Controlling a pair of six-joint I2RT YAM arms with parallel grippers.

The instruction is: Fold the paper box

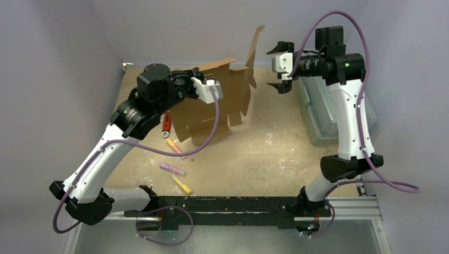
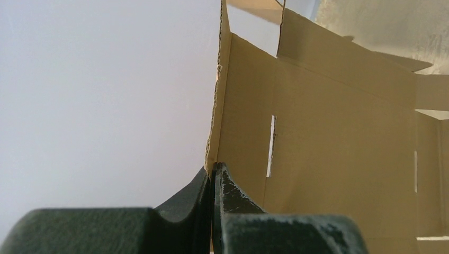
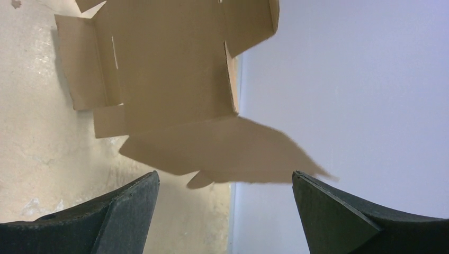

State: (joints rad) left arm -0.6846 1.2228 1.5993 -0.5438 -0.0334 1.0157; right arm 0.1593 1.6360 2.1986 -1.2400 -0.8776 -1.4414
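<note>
"Paper box [image 1: 212, 108], where?"
"Tilted up at the far desk [image 1: 275, 153], left pincer [image 2: 213, 177] clamped on its edge; right pincer [image 1: 280, 69] gaping just beside"
"Handling?"
"Light, stiff card, I'd judge; pinch flaps near creases"

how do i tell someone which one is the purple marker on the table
Start at the brown paper box standing up toward the back of the table. In front of it, toward the near edge, lie a few small markers. The purple marker is the only lilac one; the rest are red or yellow.
</note>
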